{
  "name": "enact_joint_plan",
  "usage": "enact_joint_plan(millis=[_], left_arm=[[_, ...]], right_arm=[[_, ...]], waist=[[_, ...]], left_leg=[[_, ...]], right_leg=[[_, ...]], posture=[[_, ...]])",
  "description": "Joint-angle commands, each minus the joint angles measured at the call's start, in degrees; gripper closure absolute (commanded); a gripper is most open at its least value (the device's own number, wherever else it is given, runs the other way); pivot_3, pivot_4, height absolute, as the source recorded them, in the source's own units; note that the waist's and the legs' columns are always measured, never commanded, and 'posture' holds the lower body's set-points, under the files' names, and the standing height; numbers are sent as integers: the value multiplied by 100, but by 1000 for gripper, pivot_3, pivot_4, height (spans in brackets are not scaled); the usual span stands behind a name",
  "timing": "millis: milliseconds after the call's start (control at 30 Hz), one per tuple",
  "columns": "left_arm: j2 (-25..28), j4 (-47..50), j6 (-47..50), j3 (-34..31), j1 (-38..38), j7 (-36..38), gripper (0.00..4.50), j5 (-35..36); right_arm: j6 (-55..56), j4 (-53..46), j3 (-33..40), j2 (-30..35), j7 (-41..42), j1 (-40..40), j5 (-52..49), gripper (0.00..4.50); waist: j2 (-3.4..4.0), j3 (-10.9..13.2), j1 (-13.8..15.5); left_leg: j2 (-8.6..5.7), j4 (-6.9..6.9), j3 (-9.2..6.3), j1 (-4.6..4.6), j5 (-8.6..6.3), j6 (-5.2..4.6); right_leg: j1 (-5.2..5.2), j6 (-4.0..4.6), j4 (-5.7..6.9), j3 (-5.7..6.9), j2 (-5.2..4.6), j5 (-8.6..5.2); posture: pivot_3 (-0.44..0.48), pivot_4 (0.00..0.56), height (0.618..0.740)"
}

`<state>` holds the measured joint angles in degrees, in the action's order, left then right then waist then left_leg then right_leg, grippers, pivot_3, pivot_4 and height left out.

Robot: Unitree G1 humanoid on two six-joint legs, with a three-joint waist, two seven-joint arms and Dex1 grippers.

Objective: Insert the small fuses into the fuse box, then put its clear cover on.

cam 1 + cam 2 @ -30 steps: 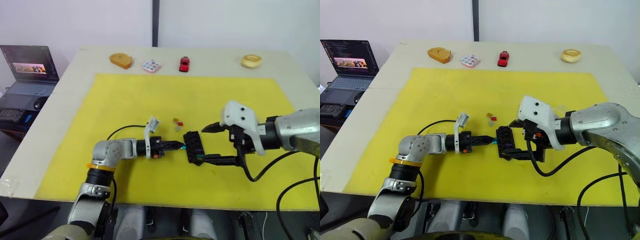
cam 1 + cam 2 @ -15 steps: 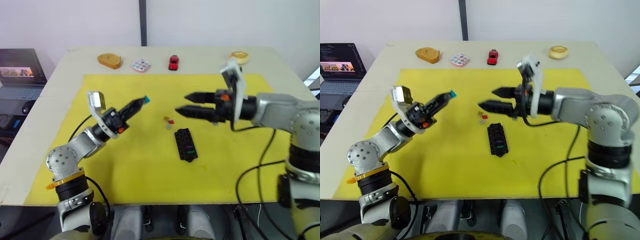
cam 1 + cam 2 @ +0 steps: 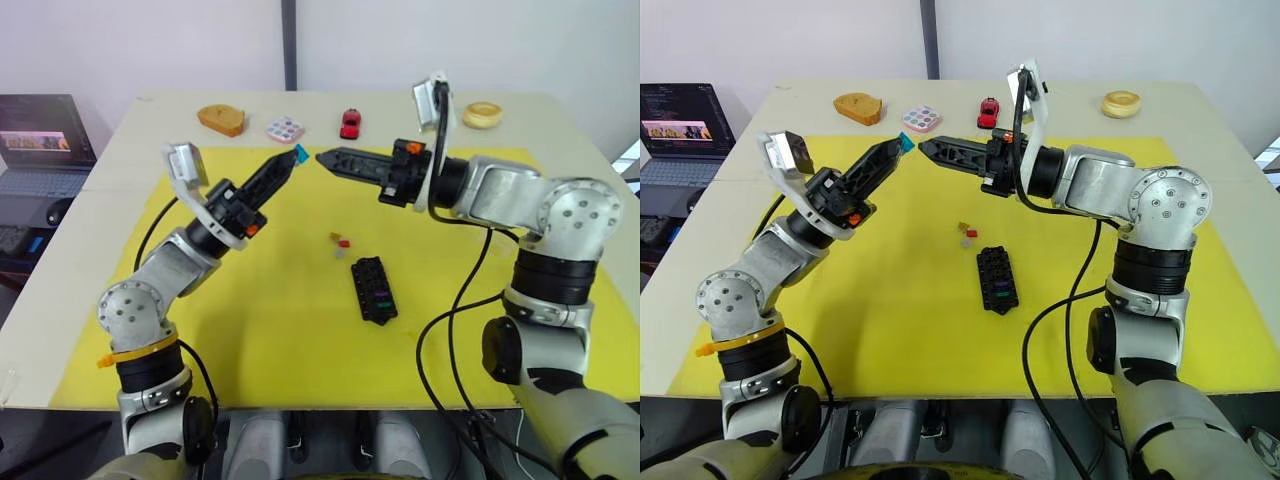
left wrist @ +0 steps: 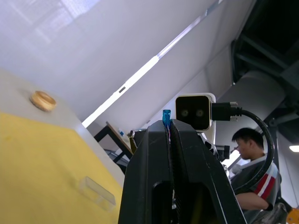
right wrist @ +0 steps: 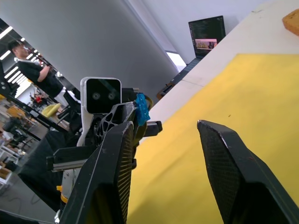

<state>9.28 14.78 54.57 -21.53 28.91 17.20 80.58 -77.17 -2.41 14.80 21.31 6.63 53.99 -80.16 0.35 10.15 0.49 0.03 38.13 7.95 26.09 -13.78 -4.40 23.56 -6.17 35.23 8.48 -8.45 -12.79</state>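
While the left gripper is raised over the far part of the yellow mat, its two black fingers are pressed together on a teal-blue fuse, which sticks out at the very tip. The right gripper points toward it from the other side, tips close to the fuse but apart from it; the right wrist view shows its fingers partly open with nothing between them. That fuse is probably very light and rigid, with smooth plastic faces, so a pinch across its flat sides near the coloured head looks like the sound hold, leaving the blades free for the slot; held by so little, it could twist or slip if bumped. The fuse box lies flat on the mat below and between the arms, with a couple of coloured fuses seated in its slots, and a few loose fuses lie just beyond its far end. From the head camera the box, the loose fuses and both arms can be placed against each other. In the left wrist view the teal fuse is seen edge-on between the closed fingertips, and the clear cover lies on the mat beyond; the right wrist view gives the width of the right gripper's opening and the fuse side-on.
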Motion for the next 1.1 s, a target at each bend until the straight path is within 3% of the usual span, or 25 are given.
enact_joint_plan(millis=[33, 667, 767, 867, 1100], left_arm=[[97, 214, -200, 138, 6, 15, 4500, 157], [327, 150, -479, 527, -42, 74, 4500, 321], [334, 169, -510, 556, -61, 59, 4500, 349], [343, 181, -513, 592, -95, 76, 4500, 351], [422, 175, -524, 668, -160, 117, 4500, 330]], right_arm=[[106, -154, 92, 10, -177, 75, -459, 2247], [570, -319, -309, 230, -771, -167, -1341, 2247], [632, -334, -359, 292, -784, -192, -1423, 3093], [690, -341, -409, 335, -798, -211, -1481, 4395], [804, -330, -503, 420, -816, -234, -1552, 4466]], waist=[[0, 0, 0], [0, 0, 0], [0, 0, 5], [1, 0, 7], [1, 1, 7]], left_leg=[[0, 0, 0, 0, 0, 0], [0, -1, 0, 1, 0, -1], [0, -1, 0, 1, 0, -1], [1, -1, 0, 1, -1, -1], [1, -1, 0, 2, -1, -1]], right_leg=[[0, 0, 0, 0, 0, 0], [1, -1, -1, -1, 0, 0], [2, -1, -1, -1, 0, -1], [2, -1, -2, -1, 0, -1], [3, -1, -2, -1, 0, -1]], posture=[[0, 150, 740], [0, 150, 740], [0, 150, 740], [0, 150, 740], [0, 150, 740]])
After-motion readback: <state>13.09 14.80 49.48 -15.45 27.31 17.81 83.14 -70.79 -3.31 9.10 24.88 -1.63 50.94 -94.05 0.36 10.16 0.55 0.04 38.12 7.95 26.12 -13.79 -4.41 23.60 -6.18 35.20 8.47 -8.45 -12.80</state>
